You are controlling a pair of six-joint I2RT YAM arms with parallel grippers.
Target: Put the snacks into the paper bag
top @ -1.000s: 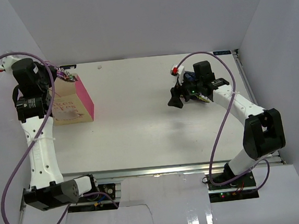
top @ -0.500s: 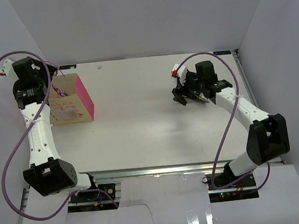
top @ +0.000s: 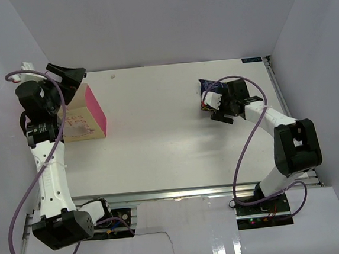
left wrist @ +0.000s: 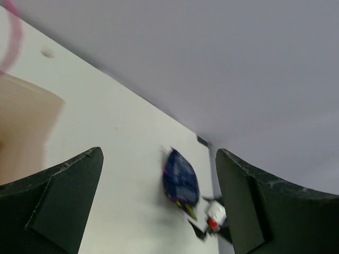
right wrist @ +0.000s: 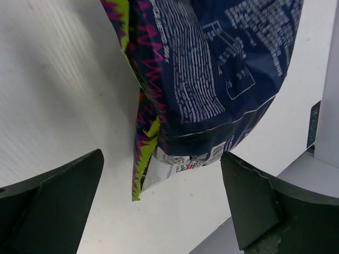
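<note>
Right hand [right wrist: 161, 159], spread and empty, hangs over crinkly dark blue snack bag [right wrist: 212, 79] lying far right on the surface [top: 159, 140], apparently for pickup. Left hand [left wrist: 158, 153], likewise spread, raised near pink-sided beige paper bag [top: 96, 112].

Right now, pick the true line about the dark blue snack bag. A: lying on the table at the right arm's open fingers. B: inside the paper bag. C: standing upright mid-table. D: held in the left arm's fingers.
A: the dark blue snack bag lies on the table, one end between the spread fingers of the right gripper.
</note>
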